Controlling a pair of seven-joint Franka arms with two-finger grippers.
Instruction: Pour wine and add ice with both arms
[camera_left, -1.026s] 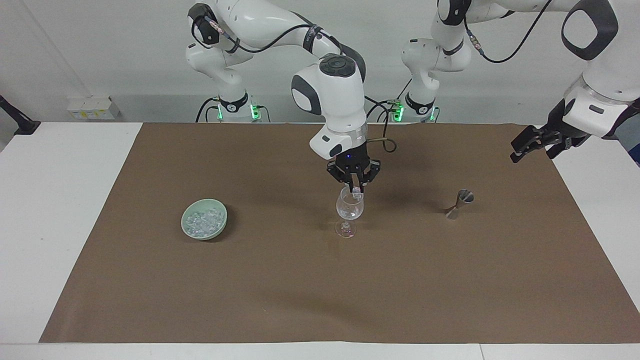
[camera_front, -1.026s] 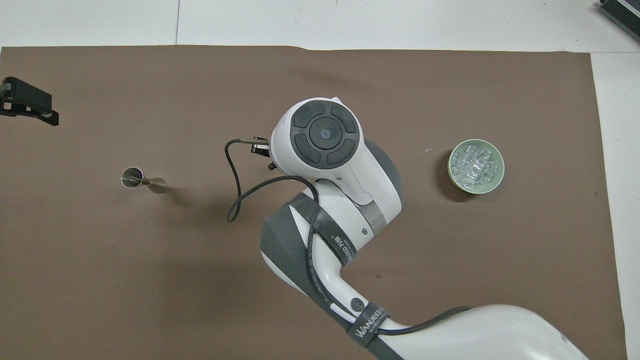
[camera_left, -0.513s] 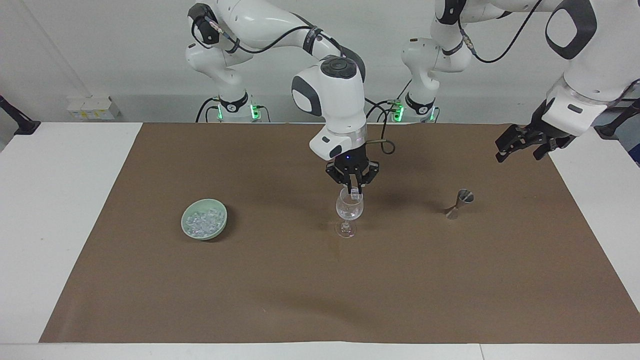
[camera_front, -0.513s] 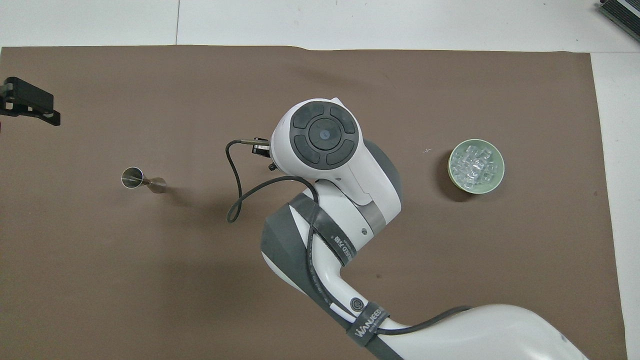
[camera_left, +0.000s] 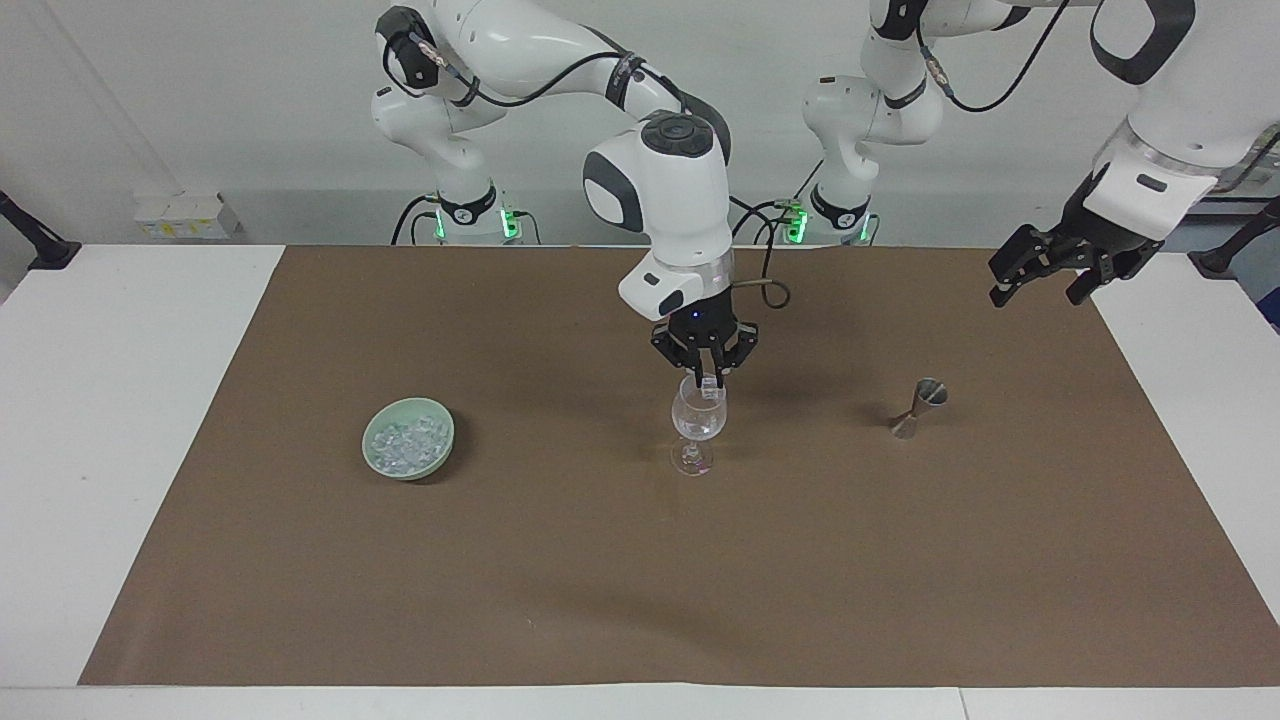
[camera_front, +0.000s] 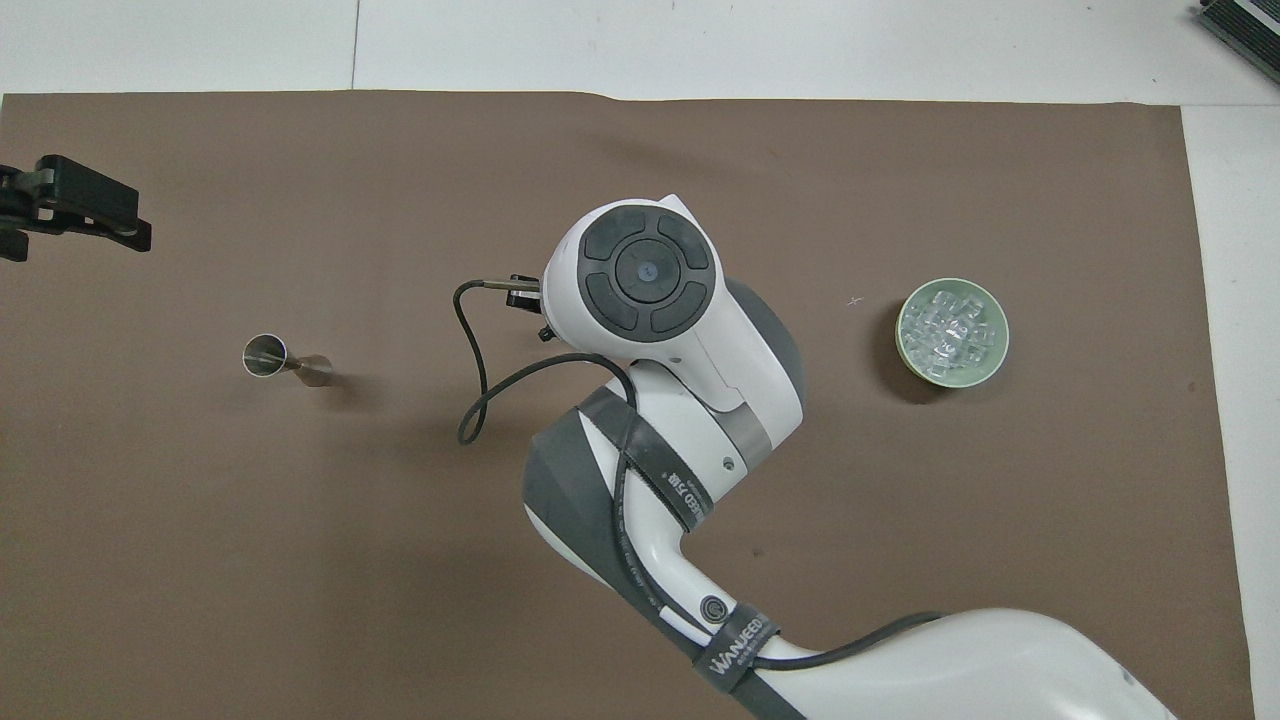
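One clear ice cube sits pinched in the right fingers; left fingers spread.

My facing camera sits high across the desk, looking back at both arm bases from a distance. My overhead camera hangs above the robots' end, aimed steeply down and forward. Both share the brown mat, the pale green bowl and the jigger, turned half around.
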